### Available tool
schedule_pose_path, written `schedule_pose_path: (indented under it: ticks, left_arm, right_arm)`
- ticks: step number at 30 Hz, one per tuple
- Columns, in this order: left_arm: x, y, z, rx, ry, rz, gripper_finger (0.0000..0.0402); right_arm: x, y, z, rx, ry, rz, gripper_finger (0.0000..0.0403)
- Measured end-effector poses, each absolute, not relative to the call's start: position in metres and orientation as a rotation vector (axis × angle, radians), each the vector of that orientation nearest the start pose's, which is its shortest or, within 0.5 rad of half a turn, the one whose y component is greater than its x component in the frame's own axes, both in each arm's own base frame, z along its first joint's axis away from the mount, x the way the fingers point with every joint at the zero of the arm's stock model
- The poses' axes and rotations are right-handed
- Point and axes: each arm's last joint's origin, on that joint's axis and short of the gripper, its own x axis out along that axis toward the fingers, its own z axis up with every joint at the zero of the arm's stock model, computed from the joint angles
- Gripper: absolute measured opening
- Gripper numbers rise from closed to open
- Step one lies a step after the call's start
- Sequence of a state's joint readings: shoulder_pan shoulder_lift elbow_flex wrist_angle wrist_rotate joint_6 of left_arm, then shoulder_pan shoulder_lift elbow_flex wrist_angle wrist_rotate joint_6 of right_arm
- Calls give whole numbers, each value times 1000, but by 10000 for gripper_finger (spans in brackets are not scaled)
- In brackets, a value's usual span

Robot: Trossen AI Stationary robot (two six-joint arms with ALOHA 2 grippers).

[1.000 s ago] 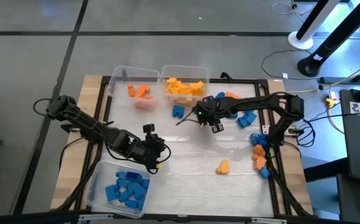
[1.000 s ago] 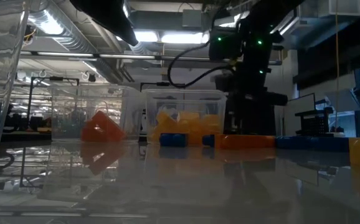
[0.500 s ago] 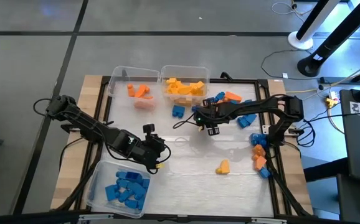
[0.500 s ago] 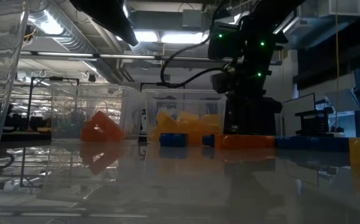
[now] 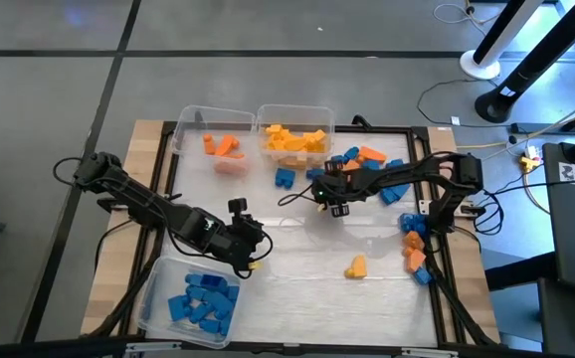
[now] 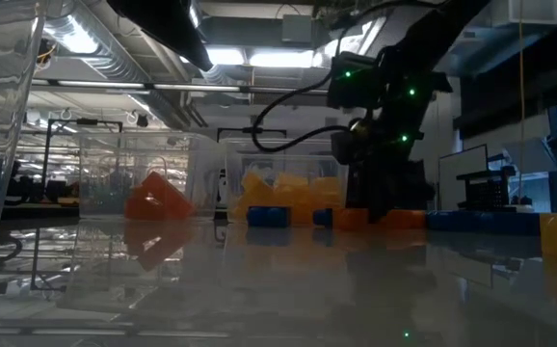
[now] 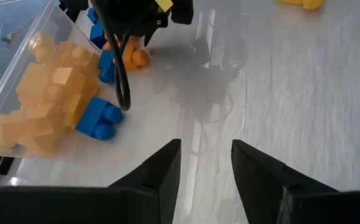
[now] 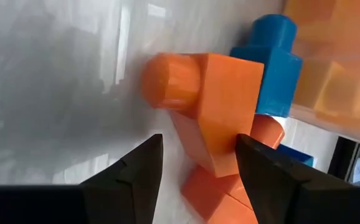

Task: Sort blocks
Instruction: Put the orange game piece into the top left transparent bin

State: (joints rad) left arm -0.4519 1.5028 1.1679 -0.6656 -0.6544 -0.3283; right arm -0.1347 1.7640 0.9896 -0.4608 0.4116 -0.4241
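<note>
My right gripper (image 5: 335, 202) hangs low over the loose blocks in front of the yellow bin (image 5: 295, 139). It is open, and its fingers stand on either side of an orange block (image 8: 214, 106) that lies on the table against a blue block (image 8: 278, 62). In the left wrist view the same orange block (image 7: 132, 57) shows under the right gripper. My left gripper (image 5: 255, 251) waits open near the blue bin (image 5: 193, 298), with nothing between its fingers (image 7: 167, 168). My right gripper comes down on the orange block slanting from above, one finger (image 8: 136, 174) on each side of its lower end (image 8: 211, 152). Whether the fingers touch it, I cannot tell.
A bin with orange blocks (image 5: 215, 146) stands at the far left. Loose blue and orange blocks lie at the far right (image 5: 367, 157) and along the right edge (image 5: 414, 244). A single blue block (image 5: 286, 177) and a yellow one (image 5: 355, 266) lie apart.
My right gripper has sunk toward the table and tipped further down, closing in on the orange block; its fingers have kept the same gap. The blocks have not moved.
</note>
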Motion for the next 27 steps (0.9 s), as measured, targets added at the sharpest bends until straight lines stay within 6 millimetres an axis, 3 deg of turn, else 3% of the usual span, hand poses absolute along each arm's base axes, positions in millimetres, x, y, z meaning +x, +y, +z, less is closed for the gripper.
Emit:
schedule_pose_path:
  ticks: [10, 27]
  left_arm:
    - [280, -116, 267, 215, 801, 321, 132]
    - [280, -116, 267, 231, 804, 314, 132]
  right_arm:
    - [315, -48, 144, -488, 1291, -156, 202]
    - [326, 9, 152, -549, 1230, -20, 202]
